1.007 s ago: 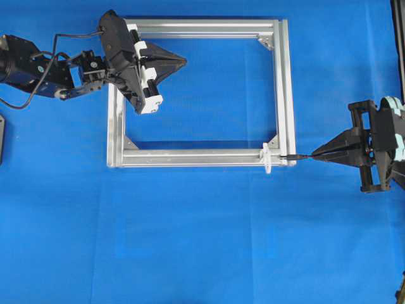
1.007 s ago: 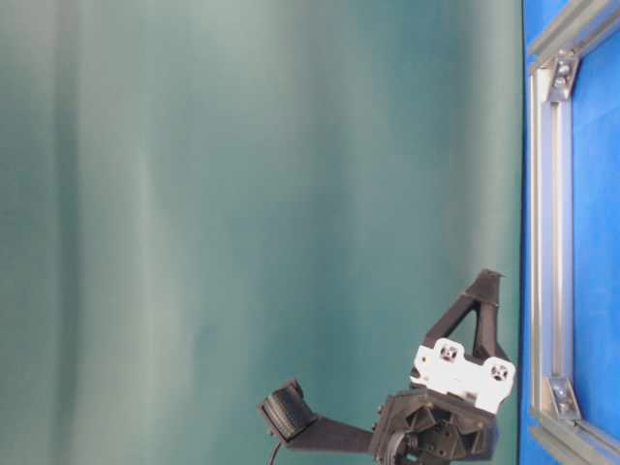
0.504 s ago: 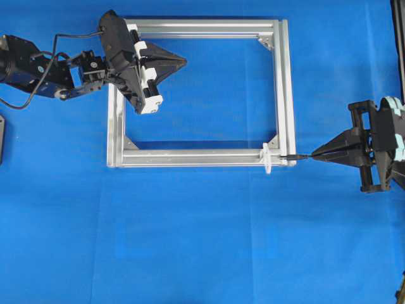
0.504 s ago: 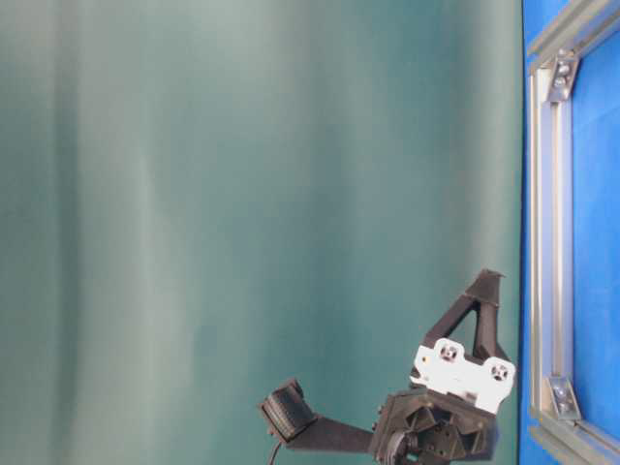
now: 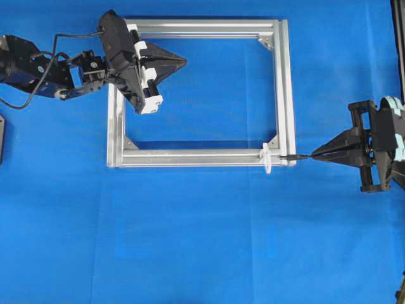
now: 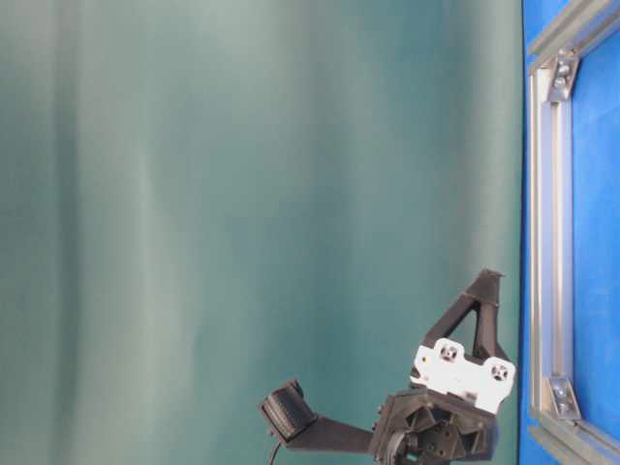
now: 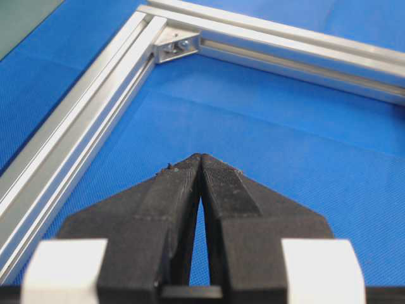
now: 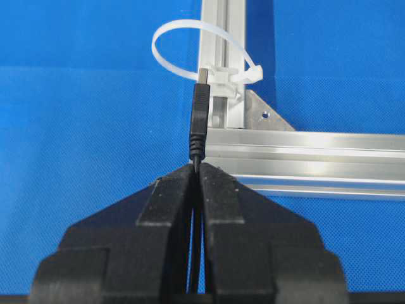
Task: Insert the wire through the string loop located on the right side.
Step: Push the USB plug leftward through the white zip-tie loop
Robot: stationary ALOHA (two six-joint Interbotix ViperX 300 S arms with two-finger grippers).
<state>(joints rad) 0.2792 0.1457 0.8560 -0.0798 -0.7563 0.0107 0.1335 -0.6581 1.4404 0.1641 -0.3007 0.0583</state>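
Pinching the thin black wire, the right claw faces the white string loop.

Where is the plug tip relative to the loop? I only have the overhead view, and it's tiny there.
Observer: In the right wrist view the wire has its metal tip at the string loop, by the clasp on the frame; I can't tell whether it has entered.
Operator: Is the right gripper actually clamping it?
Observer: Yes, the right gripper is shut on the wire just behind the plug.
Operator: Is the left gripper holding anything?
Observer: No, the left gripper is shut with nothing between its tips, over the blue mat inside the frame.
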